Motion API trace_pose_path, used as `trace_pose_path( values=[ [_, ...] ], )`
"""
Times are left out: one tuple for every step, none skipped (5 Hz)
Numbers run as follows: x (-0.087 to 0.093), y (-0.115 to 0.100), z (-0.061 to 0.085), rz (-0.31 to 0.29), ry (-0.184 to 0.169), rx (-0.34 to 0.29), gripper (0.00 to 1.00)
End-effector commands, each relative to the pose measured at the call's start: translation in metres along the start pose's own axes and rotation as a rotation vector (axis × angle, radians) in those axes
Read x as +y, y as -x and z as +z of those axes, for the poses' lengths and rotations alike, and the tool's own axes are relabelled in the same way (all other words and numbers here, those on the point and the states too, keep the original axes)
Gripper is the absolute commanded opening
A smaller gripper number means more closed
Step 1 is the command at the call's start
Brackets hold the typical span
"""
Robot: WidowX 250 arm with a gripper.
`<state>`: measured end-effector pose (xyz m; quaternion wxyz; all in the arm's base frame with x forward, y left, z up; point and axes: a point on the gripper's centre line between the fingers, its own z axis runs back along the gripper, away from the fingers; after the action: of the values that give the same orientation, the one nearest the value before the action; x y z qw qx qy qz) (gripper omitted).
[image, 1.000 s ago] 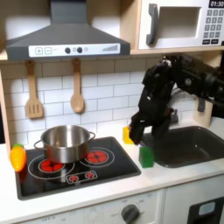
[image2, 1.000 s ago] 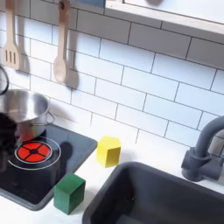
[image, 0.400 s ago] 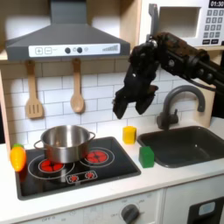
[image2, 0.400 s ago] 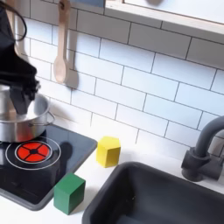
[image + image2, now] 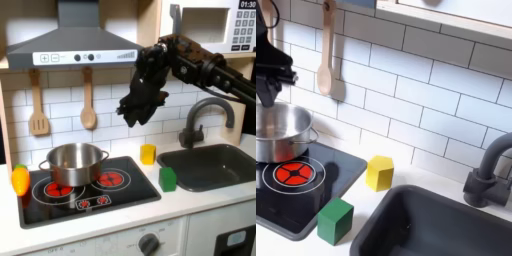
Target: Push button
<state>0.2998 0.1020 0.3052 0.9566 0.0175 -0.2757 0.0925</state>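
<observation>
- White tile is seen behind a toy kitchen counter (image 5: pixel 120 215).
- The jaws of the gripper (image 5: pixel 133 112) are fairly narrow.
- Range hood buttons (image 5: pixel 88 57) are seen above, toward the first exterior view's left.
- A pot (image 5: pixel 74 162) is set on the stove (image 5: pixel 110 187).

Pot (image 5: pixel 73 163): on the stove (image 5: pixel 85 188), first exterior view's left.
Blocks (image 5: pixel 148 153): between stove and sink (image 5: pixel 215 165).
Faucet (image 5: pixel 203 118): behind the sink.
</observation>
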Motion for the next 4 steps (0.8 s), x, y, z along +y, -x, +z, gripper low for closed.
trace_pose_path(
  values=[
    [0.006,-0.03,-0.003,0.002,-0.001,-0.097,0.0],
    [0.005,-0.039,-0.003,-0.012,-0.008,-0.115,0.0],
    [0.006,-0.053,0.001,-0.015,-0.009,-0.171,0.0],
    [0.013,-0.07,0.008,-0.008,-0.028,-0.243,0.0]
  ],
)
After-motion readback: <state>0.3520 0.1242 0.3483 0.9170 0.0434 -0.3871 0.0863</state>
